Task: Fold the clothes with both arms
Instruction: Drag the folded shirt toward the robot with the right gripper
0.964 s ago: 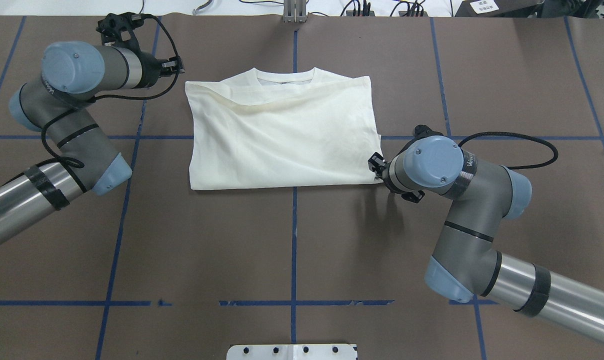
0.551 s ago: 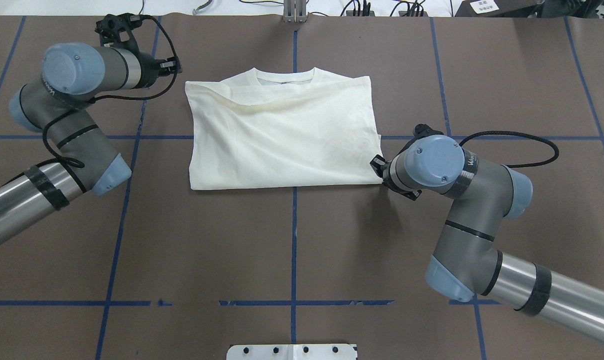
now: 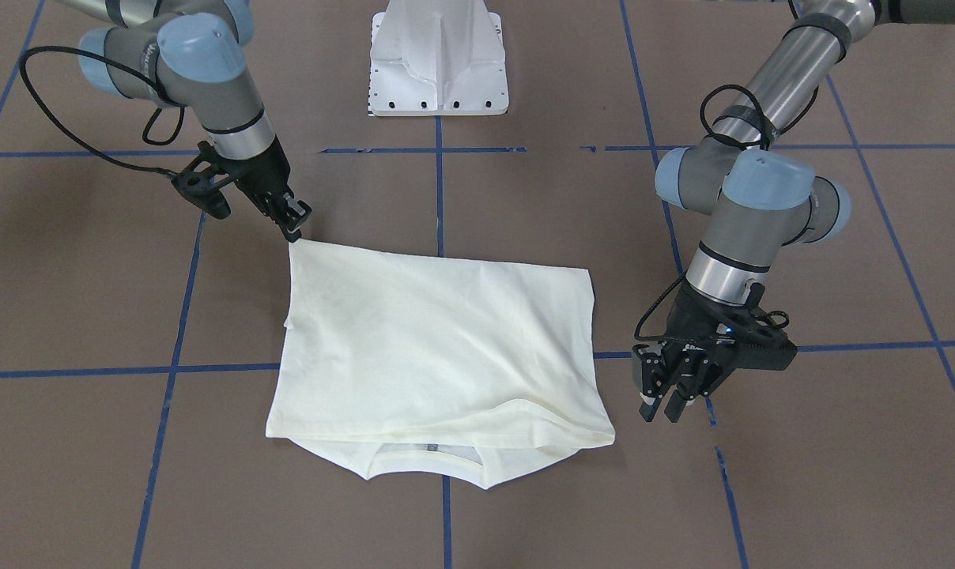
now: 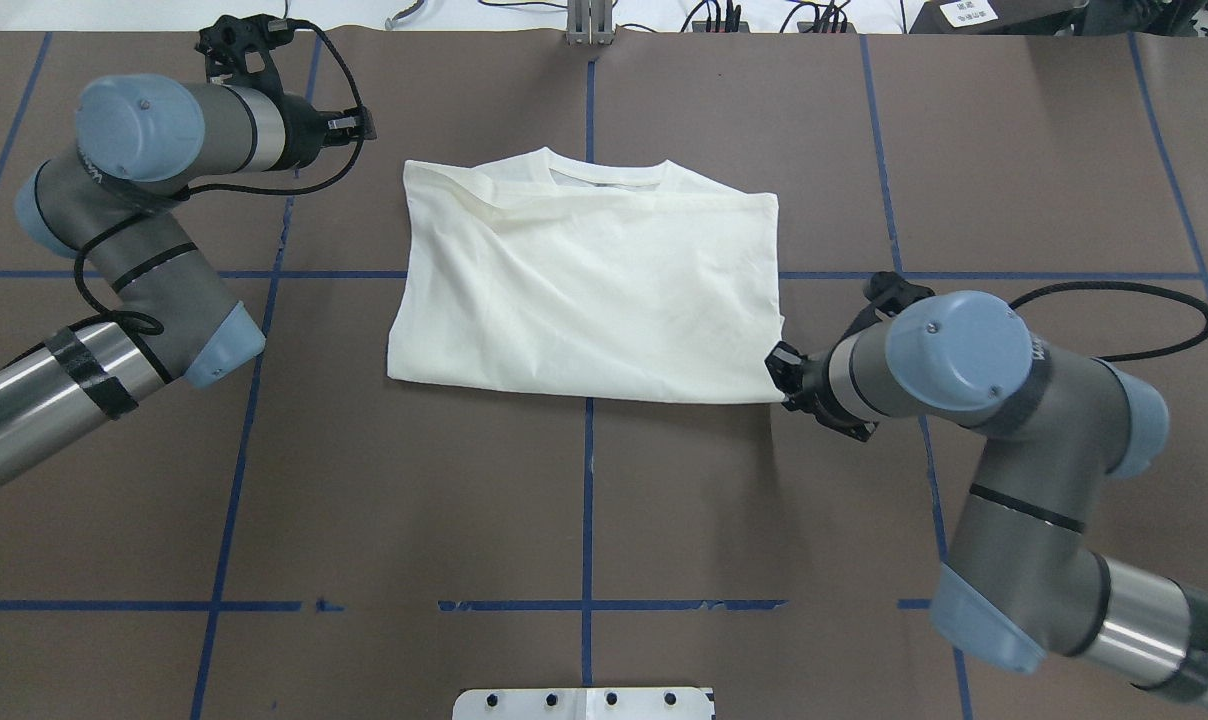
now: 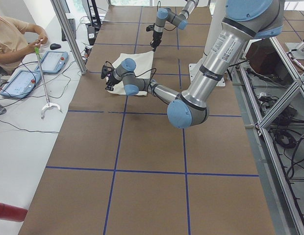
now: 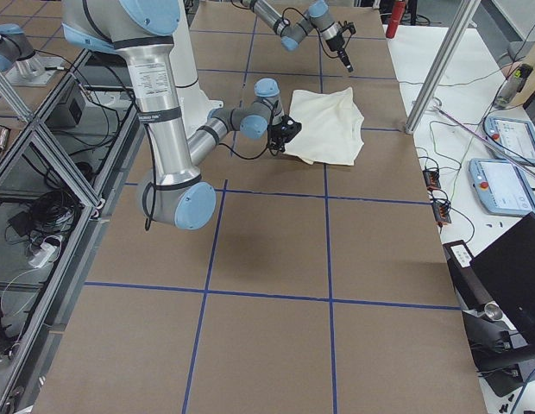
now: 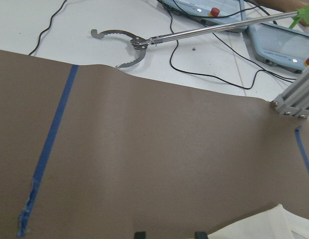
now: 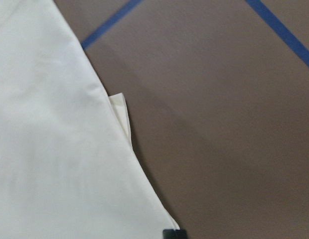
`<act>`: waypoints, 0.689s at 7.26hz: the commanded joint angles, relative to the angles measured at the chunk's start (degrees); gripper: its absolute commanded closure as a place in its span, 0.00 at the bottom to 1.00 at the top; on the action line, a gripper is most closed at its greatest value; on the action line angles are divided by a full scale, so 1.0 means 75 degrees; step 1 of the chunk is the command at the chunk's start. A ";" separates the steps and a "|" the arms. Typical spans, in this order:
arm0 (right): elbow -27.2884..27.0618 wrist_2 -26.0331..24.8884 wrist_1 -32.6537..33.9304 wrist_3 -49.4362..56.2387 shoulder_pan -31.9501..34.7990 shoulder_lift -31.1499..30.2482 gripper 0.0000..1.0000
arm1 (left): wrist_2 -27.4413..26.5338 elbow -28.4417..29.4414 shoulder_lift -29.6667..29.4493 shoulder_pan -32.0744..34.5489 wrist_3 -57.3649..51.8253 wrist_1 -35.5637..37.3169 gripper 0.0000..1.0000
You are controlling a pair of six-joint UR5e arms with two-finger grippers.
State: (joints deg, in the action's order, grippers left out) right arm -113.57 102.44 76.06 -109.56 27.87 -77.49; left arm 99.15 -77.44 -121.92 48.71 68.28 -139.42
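The cream shirt (image 4: 584, 280) lies folded on the brown table, collar (image 4: 604, 170) at the far edge; its print is hidden. It also shows in the front view (image 3: 438, 340). My right gripper (image 4: 779, 375) is shut on the shirt's near right corner, which shows in the front view (image 3: 294, 229) and in the right wrist view (image 8: 70, 164). My left gripper (image 4: 359, 125) is open and empty, a short way left of the shirt's far left corner, and hovers well above the table in the front view (image 3: 659, 411). Its fingertips (image 7: 139, 234) stand apart.
The white pedestal base plate (image 4: 584, 703) sits at the table's near edge. Blue tape lines (image 4: 588, 480) cross the table. Past the far edge lie cables, a grabber tool (image 7: 129, 40) and control pendants (image 7: 284, 40). An operator (image 5: 14, 34) sits there.
My right arm has moved right and slightly toward the robot, dragging the shirt to the right by its corner. The left gripper has barely moved.
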 commanded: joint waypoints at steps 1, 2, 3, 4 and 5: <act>-0.1761 0.0971 0.0077 -0.0018 -0.1237 -0.1567 1.00 | 0.1759 -0.0420 0.0037 0.0055 0.0060 0.0073 0.56; -0.2220 0.1407 0.0100 -0.0145 -0.1974 -0.1737 1.00 | 0.2394 -0.0641 0.0304 0.0032 0.0095 0.0004 0.46; -0.2271 0.1214 0.0100 -0.0831 -0.3257 -0.1773 1.00 | 0.2992 -0.0968 0.0515 0.0009 0.0095 0.0049 0.48; -0.2295 0.0969 0.0100 -0.0977 -0.3711 -0.1774 1.00 | 0.3520 -0.1343 0.0610 -0.0015 0.0200 0.0073 0.51; -0.2226 0.0653 0.0123 -0.1013 -0.3947 -0.1774 0.01 | 0.3641 -0.1544 0.0623 -0.0061 0.1025 0.0073 0.35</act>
State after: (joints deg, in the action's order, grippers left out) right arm -130.31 109.74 76.85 -115.93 2.22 -90.61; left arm 123.62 -86.57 -117.83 48.60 70.98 -138.95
